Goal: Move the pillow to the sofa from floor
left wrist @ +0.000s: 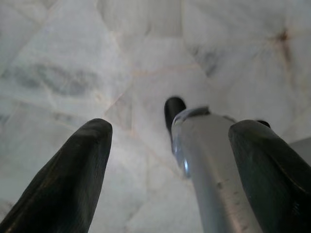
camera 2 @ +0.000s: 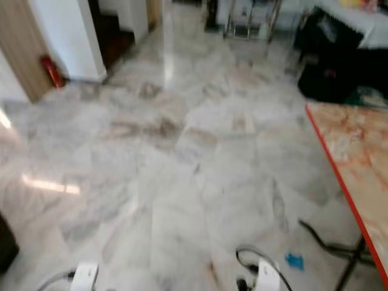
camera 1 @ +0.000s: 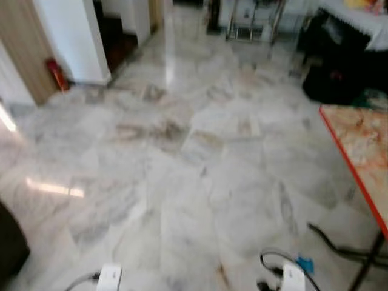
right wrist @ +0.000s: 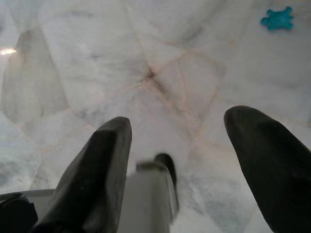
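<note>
Both grippers, left gripper [left wrist: 165, 165] and right gripper [right wrist: 189, 160], hang released, holding nothing. Walking right could bump the table [camera 1: 357, 139].

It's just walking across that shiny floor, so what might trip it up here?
The red-edged table juts in on its right, with dark metal legs beneath it; a turn that way might clip or snag. The marble floor looks glossy, possibly slippery. Both the left pincer and right pincer hang open.

Silver arms, black cables; black-fingered left pincer [left wrist: 167, 170], right pincer [right wrist: 189, 165].
</note>
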### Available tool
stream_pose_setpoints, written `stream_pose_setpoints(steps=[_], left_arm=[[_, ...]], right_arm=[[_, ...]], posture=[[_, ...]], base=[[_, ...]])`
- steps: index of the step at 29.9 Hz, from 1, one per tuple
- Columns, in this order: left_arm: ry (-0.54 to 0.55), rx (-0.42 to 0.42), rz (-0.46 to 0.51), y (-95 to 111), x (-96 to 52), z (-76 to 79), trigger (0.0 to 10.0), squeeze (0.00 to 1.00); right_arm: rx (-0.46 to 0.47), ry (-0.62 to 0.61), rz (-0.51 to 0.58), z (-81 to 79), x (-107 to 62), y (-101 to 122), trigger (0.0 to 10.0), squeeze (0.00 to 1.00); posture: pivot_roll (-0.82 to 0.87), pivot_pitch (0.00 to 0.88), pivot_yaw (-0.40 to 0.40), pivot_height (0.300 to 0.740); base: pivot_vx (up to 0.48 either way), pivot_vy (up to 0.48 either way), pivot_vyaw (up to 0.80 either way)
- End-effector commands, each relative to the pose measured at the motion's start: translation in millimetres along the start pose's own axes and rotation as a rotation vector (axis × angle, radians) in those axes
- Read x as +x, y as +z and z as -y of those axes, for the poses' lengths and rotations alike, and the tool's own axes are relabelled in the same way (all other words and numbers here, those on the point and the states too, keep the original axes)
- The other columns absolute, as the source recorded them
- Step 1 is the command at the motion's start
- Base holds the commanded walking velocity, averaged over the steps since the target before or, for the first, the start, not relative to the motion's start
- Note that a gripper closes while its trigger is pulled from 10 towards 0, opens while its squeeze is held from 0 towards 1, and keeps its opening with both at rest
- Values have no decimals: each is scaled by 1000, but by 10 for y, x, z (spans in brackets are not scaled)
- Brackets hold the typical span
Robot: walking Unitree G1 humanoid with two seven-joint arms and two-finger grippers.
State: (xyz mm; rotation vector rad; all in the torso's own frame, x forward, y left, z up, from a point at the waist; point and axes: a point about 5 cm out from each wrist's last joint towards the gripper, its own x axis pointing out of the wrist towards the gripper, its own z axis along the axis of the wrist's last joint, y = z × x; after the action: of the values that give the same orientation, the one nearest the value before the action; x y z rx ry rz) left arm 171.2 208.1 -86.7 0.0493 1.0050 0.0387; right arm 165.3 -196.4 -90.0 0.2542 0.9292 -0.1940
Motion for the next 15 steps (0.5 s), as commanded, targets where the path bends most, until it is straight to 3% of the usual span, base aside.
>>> stream_pose_setpoints(steps=[1,3,15], left_arm=[[-13,1,-8,-15,3,43,10000,0],[-13,1,-9,-15,3,43,10000,0],[-16,3,-10,-22,2,50,10000,0]], right_arm=[[21,-18,-19,63,-17,-50,10000,0],[17,-15,-18,56,-15,-43,10000,0],[3,-8,3,38,-7,-2,10000,0]], posture=[[-48,0,-45,732],[-48,0,-45,732],[-51,0,-45,732]], base=[[-345,0,-694],[-345,0,-778],[-345,0,0]])
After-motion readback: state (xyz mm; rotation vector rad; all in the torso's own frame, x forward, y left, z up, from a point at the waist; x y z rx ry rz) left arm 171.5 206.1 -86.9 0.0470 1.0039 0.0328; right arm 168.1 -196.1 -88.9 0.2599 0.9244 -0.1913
